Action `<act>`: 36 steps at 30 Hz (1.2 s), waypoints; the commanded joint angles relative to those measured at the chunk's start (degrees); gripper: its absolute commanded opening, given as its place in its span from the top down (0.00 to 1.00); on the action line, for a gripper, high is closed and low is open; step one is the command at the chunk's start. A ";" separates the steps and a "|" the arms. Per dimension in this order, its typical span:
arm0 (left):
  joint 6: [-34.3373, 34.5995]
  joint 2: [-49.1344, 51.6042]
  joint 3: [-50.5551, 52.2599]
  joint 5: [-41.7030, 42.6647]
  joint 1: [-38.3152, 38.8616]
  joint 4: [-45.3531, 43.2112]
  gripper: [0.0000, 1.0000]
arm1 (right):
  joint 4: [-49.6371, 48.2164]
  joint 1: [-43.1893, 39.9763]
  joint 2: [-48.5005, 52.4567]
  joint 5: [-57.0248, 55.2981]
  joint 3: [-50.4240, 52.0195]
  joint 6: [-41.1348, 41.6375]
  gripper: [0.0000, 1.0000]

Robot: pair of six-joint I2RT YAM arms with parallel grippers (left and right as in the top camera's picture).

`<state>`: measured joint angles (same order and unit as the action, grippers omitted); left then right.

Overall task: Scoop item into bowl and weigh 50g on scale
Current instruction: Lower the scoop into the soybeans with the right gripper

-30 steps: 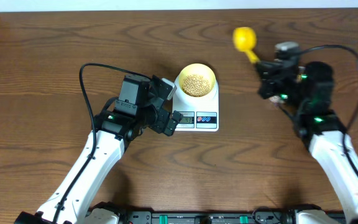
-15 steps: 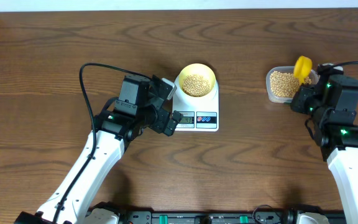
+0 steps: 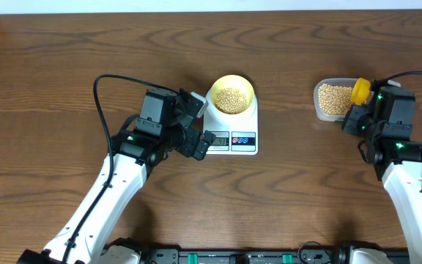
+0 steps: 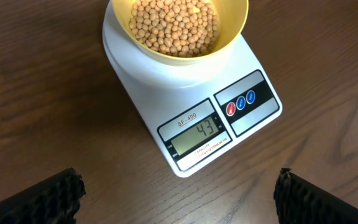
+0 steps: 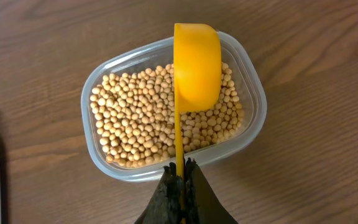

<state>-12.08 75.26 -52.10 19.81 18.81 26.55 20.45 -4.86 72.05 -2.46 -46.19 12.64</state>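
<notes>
A pale yellow bowl (image 3: 231, 94) (image 4: 179, 25) holding tan beans (image 3: 231, 99) (image 4: 174, 26) stands on the white scale (image 3: 233, 136) (image 4: 191, 93), whose display (image 4: 196, 134) reads 43. Just left of the scale, my left gripper (image 3: 195, 128) (image 4: 179, 205) hangs open above bare wood, nothing between its fingers (image 4: 45, 199). Over a clear tub (image 3: 334, 100) (image 5: 104, 162) of beans (image 5: 142, 118) at the right, my right gripper (image 3: 359, 110) (image 5: 182, 171) is shut on the handle of a bright yellow scoop (image 3: 360, 91) (image 5: 196, 65). The scoop's cup is turned on its side above the beans.
The brown wood table (image 3: 284, 191) stretches round both arms. A black cable (image 3: 116, 84) loops behind the left arm, and another (image 3: 416, 73) runs behind the right arm.
My right arm has swung the scoop from the far middle-right of the table to the tub, then lowered it over the beans. The left arm, bowl and scale have not moved.
</notes>
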 commanded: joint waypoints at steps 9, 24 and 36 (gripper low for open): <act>-0.31 0.39 0.33 0.48 -0.26 -0.07 0.00 | 0.13 -0.31 6.16 2.64 -0.13 0.90 0.99; -0.31 0.39 0.33 0.48 -0.26 -0.04 0.00 | -1.57 -0.33 8.57 19.80 -0.13 5.14 0.99; -0.31 0.39 0.33 0.48 -0.26 -0.04 0.00 | -1.62 -2.29 8.52 20.17 -0.13 15.19 0.99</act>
<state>-12.05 75.26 -52.10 19.81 18.81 26.55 18.83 -6.24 80.20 14.76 -46.19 22.70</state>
